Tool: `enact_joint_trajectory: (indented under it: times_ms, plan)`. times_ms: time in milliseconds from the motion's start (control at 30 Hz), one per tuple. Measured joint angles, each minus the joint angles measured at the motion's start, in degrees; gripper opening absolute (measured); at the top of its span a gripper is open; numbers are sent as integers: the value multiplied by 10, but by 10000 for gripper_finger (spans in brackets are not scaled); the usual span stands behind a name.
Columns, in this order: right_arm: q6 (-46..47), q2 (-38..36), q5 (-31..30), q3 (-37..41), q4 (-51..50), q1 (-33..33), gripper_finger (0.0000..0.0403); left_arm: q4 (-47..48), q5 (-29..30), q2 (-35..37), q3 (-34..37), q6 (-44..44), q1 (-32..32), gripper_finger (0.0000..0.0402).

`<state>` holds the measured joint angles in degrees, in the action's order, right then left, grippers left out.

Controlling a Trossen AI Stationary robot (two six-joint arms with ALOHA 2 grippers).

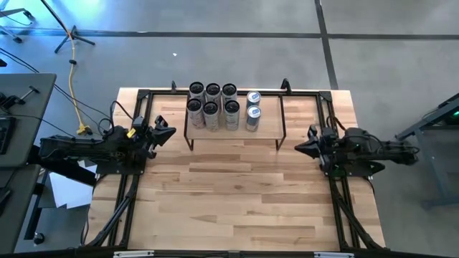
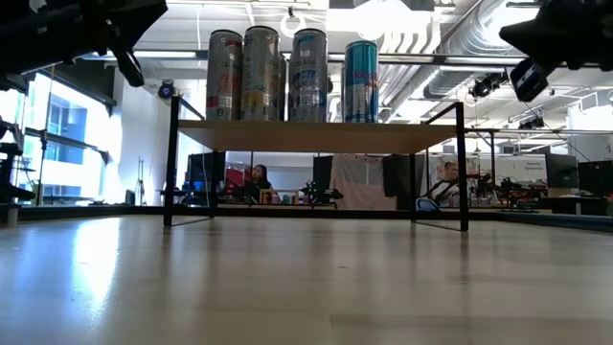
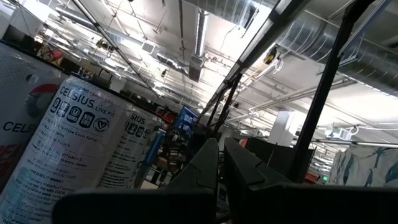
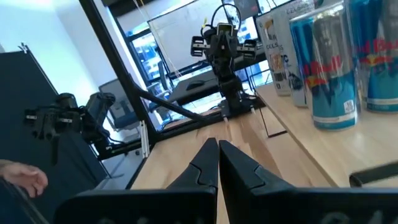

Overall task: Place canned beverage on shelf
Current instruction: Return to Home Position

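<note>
Dark left gripper point(image 1: 171, 132) and right gripper point(image 1: 299, 147), both pinched shut and empty, flank the low light-wood shelf point(image 1: 267, 127) lengthwise.

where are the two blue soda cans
In the high view, the two blue soda cans stand on the light wood shelf, just right of the six silver cans.

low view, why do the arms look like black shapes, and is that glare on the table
Low view: bright windows and ceiling lights behind leave the left arm and right arm as silhouettes; a pale sheen lies on the table on the left arm's side. High view: even light, no glare on the wood.
</note>
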<state>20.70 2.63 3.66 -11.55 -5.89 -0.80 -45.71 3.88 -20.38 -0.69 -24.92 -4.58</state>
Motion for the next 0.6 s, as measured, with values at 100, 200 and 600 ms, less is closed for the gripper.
enact_joint_trajectory:
  times_ms: [100, 200, 600]
  plan:
    - [2, -26, -1, 28, 21, 0, 0, 1, 0, 0, 0, 0, 0, 0]
    - [0, -21, -1, 47, 41, 0, 0, 1, 0, 0, 0, 0, 0, 0]
    - [-2, -19, -12, 110, 106, 0, 0, 30, -1, 0, 0, 0, 0, 0]
